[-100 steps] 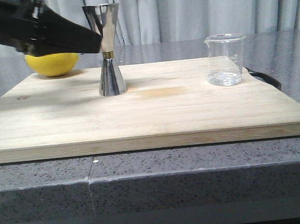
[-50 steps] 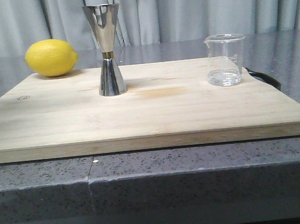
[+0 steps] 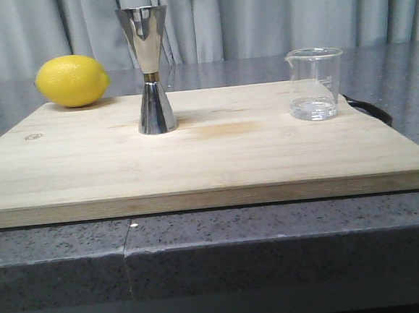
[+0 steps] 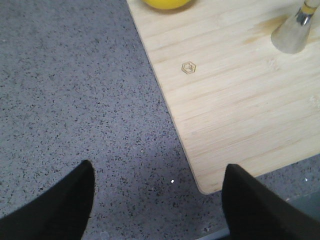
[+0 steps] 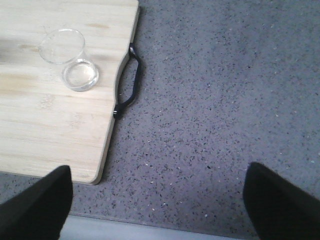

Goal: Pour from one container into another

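A small clear glass beaker [image 3: 314, 83] stands upright at the right of the bamboo board [image 3: 210, 160], with a little clear liquid at its bottom; it also shows in the right wrist view [image 5: 70, 60]. A shiny metal hourglass cup [image 3: 150, 68] stands upright at the board's middle left; only its base [image 4: 295, 30] shows in the left wrist view. My left gripper [image 4: 157, 200] is open over the grey counter, off the board's left corner. My right gripper [image 5: 157, 200] is open over the counter to the right of the board. Neither gripper shows in the front view.
A yellow lemon [image 3: 71, 80] lies at the board's back left corner. A black handle [image 5: 129, 82] is fixed to the board's right edge, near the beaker. The speckled grey counter [image 3: 215, 232] surrounds the board, and grey curtains hang behind.
The left arm, which reached across the lemon up to the metal cup earlier, has pulled back out of the front view. The cup, beaker and lemon have not moved.
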Motion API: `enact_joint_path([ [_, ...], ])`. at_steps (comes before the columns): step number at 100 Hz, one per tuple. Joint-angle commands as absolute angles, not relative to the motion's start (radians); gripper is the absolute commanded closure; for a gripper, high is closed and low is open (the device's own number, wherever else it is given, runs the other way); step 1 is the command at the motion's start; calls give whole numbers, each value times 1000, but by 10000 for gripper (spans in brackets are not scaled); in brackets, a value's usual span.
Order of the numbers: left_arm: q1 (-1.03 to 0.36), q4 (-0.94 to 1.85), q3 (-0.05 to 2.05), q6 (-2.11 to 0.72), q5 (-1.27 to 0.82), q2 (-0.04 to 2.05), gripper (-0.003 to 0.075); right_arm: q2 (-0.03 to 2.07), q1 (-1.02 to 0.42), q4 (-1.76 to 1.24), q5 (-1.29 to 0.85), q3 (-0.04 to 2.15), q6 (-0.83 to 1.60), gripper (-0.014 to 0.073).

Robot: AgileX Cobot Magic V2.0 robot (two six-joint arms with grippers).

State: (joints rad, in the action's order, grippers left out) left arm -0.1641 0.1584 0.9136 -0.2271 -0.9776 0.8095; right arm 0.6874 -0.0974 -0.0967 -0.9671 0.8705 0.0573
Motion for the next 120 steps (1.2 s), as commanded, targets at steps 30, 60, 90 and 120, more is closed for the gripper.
enact_joint_path([
  [30, -161, 213, 732, -142, -690, 545, 229, 509, -92, -26, -822, 786, 55, 1],
  [60, -161, 221, 730, -142, -685, 547, 448, 509, -92, -25, -833, 786, 55, 452],
  [90, -161, 221, 724, -142, -655, 547, 739, 509, -92, -27, -833, 786, 55, 669],
  [120, -161, 223, 720, -142, -643, 547, 739, 509, -92, -32, -830, 786, 55, 669],
])
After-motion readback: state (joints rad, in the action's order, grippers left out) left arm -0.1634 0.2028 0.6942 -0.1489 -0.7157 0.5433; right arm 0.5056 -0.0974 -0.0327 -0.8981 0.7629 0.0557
